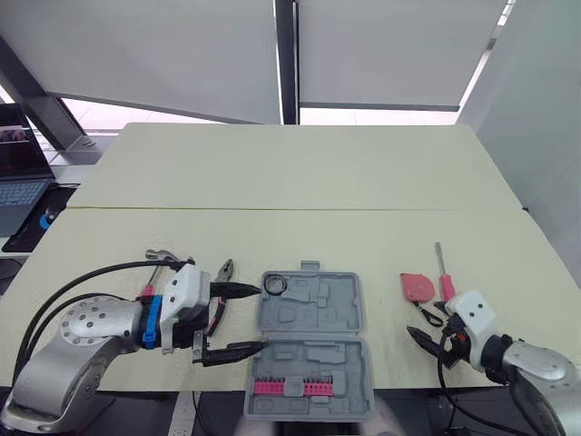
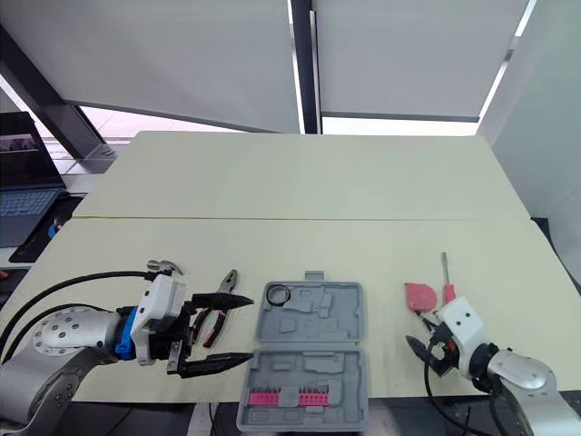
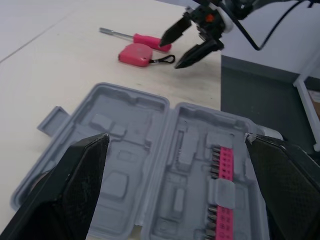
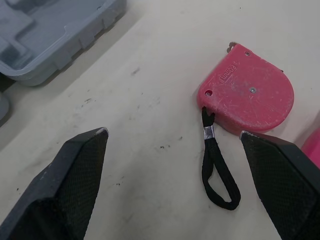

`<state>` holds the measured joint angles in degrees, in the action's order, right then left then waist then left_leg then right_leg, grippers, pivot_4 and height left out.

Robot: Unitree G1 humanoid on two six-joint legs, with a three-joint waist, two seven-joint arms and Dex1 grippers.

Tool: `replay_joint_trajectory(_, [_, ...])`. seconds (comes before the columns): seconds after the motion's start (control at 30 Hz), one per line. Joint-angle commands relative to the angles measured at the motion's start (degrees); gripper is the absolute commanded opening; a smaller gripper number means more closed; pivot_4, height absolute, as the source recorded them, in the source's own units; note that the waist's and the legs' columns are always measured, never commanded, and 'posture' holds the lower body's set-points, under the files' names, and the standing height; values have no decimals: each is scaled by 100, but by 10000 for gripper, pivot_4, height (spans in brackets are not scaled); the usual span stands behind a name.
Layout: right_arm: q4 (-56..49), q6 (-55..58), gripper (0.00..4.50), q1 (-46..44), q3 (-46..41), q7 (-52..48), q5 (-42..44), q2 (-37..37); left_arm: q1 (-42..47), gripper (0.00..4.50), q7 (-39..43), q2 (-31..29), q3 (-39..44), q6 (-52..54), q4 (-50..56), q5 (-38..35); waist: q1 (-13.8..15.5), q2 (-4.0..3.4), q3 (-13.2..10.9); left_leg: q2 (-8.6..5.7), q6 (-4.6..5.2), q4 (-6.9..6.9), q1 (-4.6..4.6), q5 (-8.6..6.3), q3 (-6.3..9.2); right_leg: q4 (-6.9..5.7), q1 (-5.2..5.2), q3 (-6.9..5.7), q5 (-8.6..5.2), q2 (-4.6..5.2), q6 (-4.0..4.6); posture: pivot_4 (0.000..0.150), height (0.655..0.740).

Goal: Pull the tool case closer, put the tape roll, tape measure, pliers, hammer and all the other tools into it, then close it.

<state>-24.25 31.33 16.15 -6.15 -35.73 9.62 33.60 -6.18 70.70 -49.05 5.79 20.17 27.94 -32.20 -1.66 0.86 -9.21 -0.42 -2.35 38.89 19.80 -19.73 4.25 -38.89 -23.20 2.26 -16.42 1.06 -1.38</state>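
The grey tool case [image 1: 309, 341] lies open near the table's front edge, with a pink strip of bits [image 1: 291, 387] in its near half. A black tape roll [image 1: 276, 285] rests in its far left corner. My left gripper [image 1: 262, 317] is open at the case's left edge, holding nothing. Just behind it lie the pliers [image 1: 221, 275], and the hammer [image 1: 160, 258] is farther left. The pink tape measure [image 4: 250, 90] and its black strap [image 4: 216, 172] lie right of the case. My right gripper [image 1: 418, 325] stands open just short of them. A pink-handled screwdriver [image 1: 444, 275] lies beside the tape measure.
A laptop [image 1: 20, 195] sits on a side desk to the far left. The pale table [image 1: 300, 173] stretches far back behind the tools. Its front edge runs right under the case and both grippers.
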Motion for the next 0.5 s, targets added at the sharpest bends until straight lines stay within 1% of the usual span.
replay_joint_trajectory(0.03, [185, -162, 44770, -86, 50, 207, -73, -125, 56, 45000, 139, 27, -87, -340, -96, 100, 1, 0, 0, 0, 0, 0, 0, 0, -1, 0, 0, 1, 0, 0, 0, 1500, 7400])
replay_joint_trajectory(0.27, [866, -294, 44770, -358, 139, 372, -77, -411, 106, 45000, 152, 138, -358, -646, -79, 272, 0, 3, 2, 1, 2, 3, -1, 0, 0, -1, 1, -1, 0, -1, 0, 1500, 7400])
replay_joint_trajectory(0.4, [1044, -300, 44770, -454, 134, 393, -17, -525, 211, 45000, 100, 194, -391, -644, -53, 193, -3, 6, 4, 2, 3, 4, -2, 0, 1, -3, 2, -1, 0, -2, 0, 1500, 7400])
replay_joint_trajectory(0.5, [1105, -273, 39229, -502, 170, 401, -30, -554, 371, 45000, 82, 235, -398, -575, -49, 115, -10, 8, 6, 3, 3, 4, -3, 0, 0, -5, 2, 0, 0, -4, 0, 1500, 7400])
